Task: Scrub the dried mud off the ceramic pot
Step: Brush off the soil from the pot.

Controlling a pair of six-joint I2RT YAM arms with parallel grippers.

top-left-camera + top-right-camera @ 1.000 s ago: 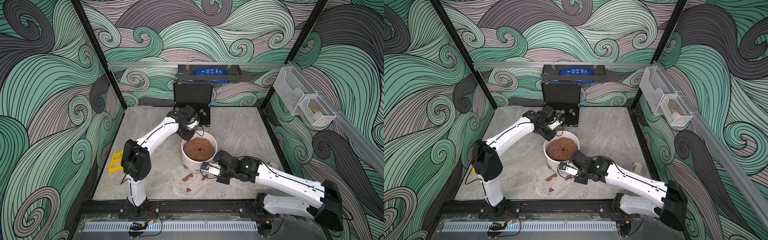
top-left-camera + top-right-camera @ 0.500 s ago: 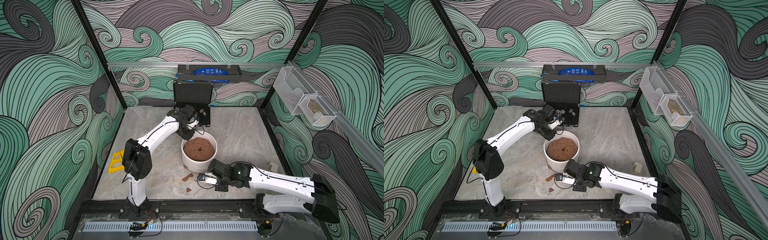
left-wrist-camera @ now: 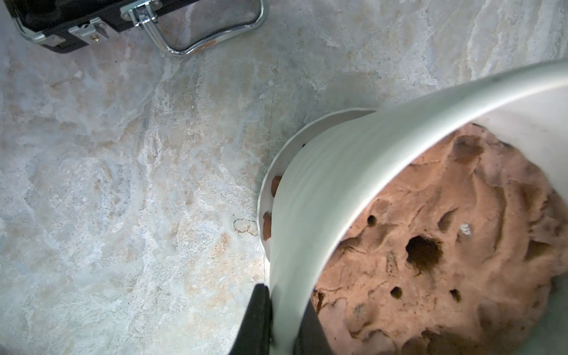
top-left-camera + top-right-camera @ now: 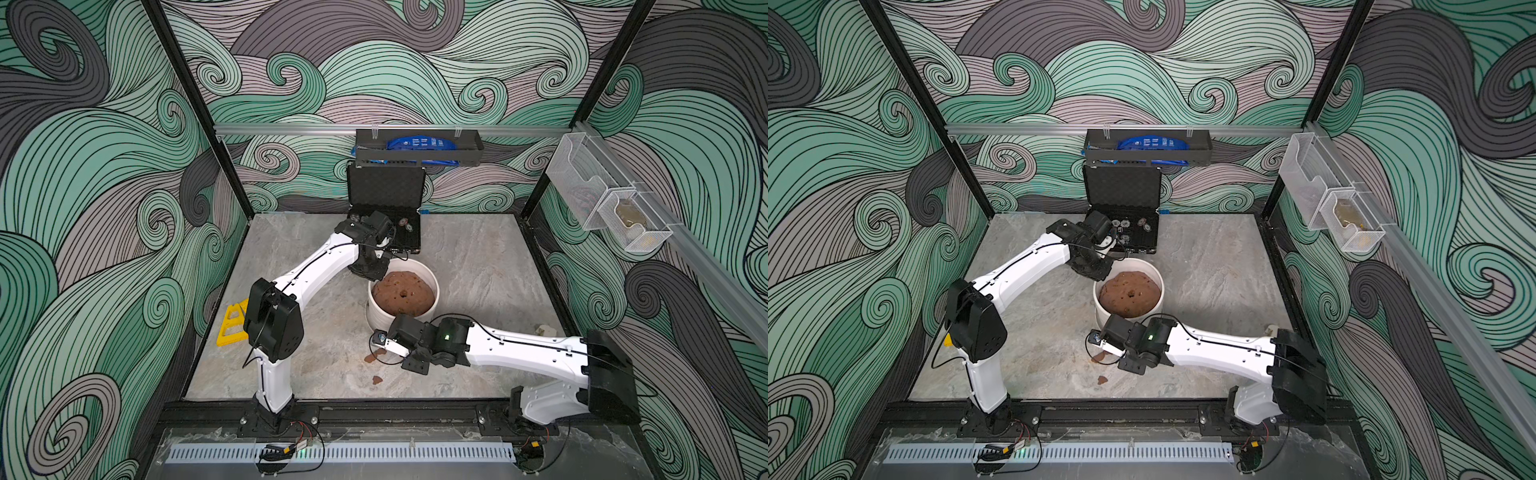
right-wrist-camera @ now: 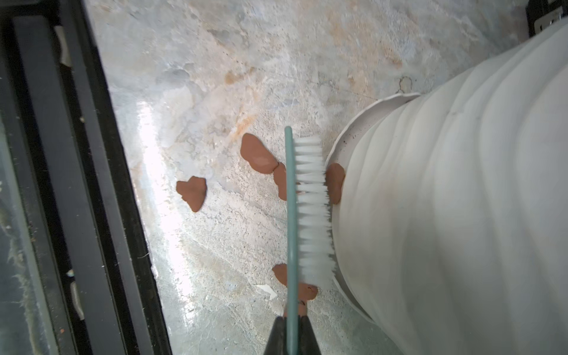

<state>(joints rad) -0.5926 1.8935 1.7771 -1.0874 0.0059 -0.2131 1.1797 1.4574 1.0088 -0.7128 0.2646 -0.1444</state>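
Teal shows between the right jaws: they are clamped on the thin, straight handle of a brush (image 5: pixel 292 221), whose white bristles (image 5: pixel 313 209) point sideways at the foot of the pot (image 5: pixel 445 215), tips at its ribbed wall. Just past those tips a patch of mud (image 5: pixel 335 183) sits where the wall meets the saucer (image 5: pixel 350 138). On the handle's other side more mud lies on the surface (image 5: pixel 215 76), one piece well apart from the jaws. Across the pot, the left jaws are clamped on its rim, one finger (image 3: pixel 255 319) outside, the other inside beside the soil (image 3: pixel 445 246). Beyond them two mud lumps rest on the saucer; farther off lies a black case (image 3: pixel 76 21).
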